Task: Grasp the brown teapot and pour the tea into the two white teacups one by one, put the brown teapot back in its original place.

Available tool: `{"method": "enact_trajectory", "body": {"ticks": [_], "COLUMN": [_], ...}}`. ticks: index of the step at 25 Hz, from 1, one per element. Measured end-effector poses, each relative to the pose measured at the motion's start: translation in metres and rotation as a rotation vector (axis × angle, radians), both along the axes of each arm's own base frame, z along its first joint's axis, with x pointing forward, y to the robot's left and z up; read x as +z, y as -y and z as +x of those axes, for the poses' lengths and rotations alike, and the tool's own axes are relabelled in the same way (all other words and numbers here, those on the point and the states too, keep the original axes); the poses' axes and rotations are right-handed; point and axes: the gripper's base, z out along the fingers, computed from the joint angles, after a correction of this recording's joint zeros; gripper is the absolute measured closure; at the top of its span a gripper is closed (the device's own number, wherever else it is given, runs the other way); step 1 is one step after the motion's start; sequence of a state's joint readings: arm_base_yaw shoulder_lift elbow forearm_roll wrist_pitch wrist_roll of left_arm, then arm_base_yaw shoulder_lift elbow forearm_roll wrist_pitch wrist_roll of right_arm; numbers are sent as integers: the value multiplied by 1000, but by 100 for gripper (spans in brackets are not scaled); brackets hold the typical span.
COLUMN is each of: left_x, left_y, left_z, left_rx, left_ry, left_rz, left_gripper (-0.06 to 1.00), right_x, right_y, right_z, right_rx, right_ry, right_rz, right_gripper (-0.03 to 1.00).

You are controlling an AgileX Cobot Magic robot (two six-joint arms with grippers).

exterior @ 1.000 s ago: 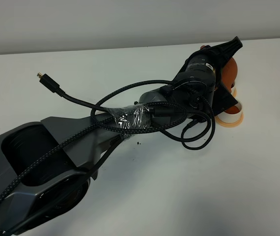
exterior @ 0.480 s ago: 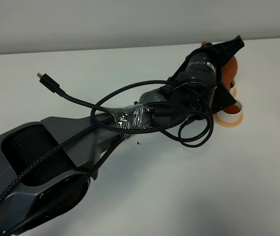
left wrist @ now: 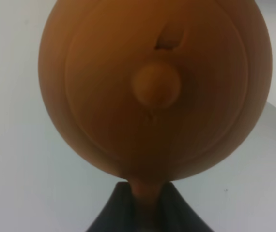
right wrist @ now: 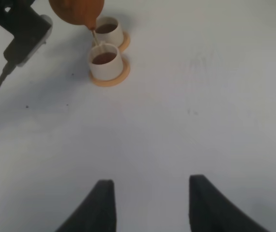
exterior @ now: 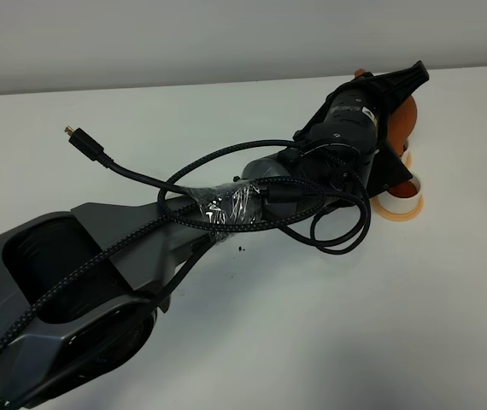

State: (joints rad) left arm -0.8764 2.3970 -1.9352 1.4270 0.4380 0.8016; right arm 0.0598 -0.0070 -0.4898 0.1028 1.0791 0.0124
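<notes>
Your left end effector [left wrist: 145,212], clamped on the brown teapot [left wrist: 152,87] handle, has lifted slightly over the two white teacups [right wrist: 106,62] at far right, both already showing tea, so pouring looks nearly finished.

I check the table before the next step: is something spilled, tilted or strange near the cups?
No spill shows. The brown teapot hangs tilted in the left pincer, spout over the nearer white teacup; that fits pouring. Both this cup and the other teacup stand upright on orange saucers, with dark tea inside. A loose cable plug sticks out from the arm, above the table.
</notes>
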Motion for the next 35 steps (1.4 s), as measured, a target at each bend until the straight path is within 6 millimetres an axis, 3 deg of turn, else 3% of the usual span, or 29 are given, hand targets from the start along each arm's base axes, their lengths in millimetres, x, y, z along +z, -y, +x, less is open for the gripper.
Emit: {"method": "enact_trajectory", "body": {"ticks": [26, 35], "left_x": [2, 1], "left_y": [1, 0], "left_z": [1, 0], "left_rx": [-14, 42], "left_ry": [26, -17], "left_rz": [-2, -96], "left_gripper": [82, 82], "right_x": [0, 0], "right_y": [0, 0], "right_z": [0, 0], "right_rx": [0, 0], "right_ry": [0, 0], "right_rz": [0, 0], "right_gripper": [60, 60]}}
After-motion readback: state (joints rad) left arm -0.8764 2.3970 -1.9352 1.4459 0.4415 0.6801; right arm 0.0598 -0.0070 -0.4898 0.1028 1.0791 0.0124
